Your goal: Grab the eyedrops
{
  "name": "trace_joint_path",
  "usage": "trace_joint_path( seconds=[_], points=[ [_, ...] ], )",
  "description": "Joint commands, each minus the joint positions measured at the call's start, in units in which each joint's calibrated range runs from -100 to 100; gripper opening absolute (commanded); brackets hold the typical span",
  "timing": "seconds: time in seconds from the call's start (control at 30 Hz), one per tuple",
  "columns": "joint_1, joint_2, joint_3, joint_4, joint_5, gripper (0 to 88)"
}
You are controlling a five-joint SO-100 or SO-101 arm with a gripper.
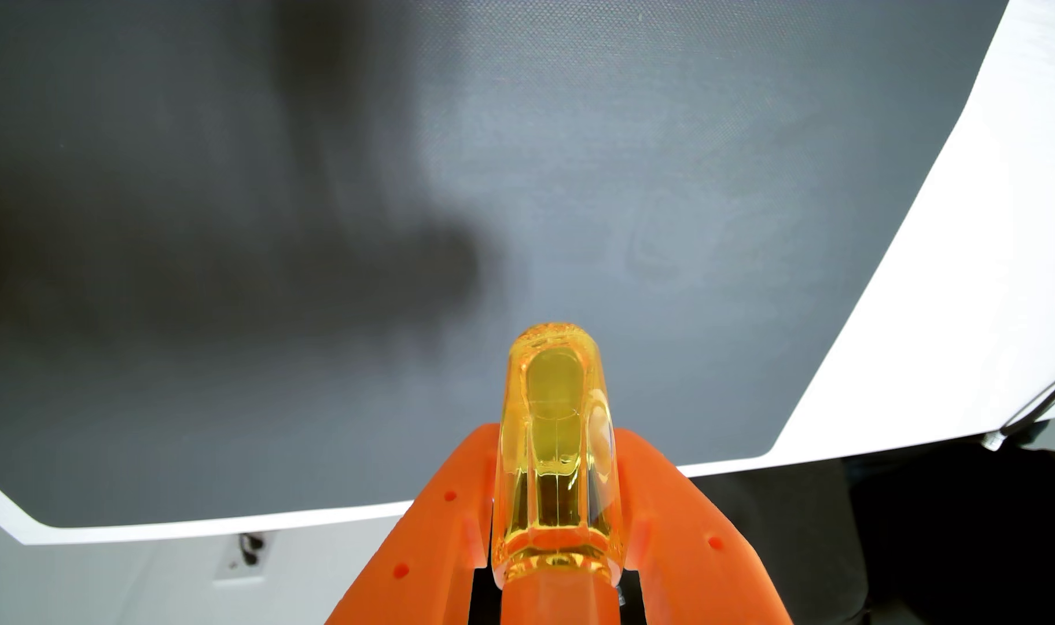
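In the wrist view the orange, matte plastic fingers [558, 445] are clamped on the eyedrops [553, 457] — a small translucent amber bottle with rounded shoulders, glossy and faceted. It is held above a dark grey woven-textured mat [573, 150] with rounded corners, lying on the white counter [958, 336].

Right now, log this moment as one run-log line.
gripper: shut on eyedrops bottle | bottle: yellow, clear, lifted above grey mat | grasp: done
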Motion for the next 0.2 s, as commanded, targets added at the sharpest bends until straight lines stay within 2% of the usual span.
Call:
trace_joint_path(
  seconds=[0.0,0.17],
  points=[
    [-0.2,-2.0,-0.6,-0.2,0.1,6.0],
    [-0.2,-2.0,-0.6,-0.2,0.1,6.0]
  ],
)
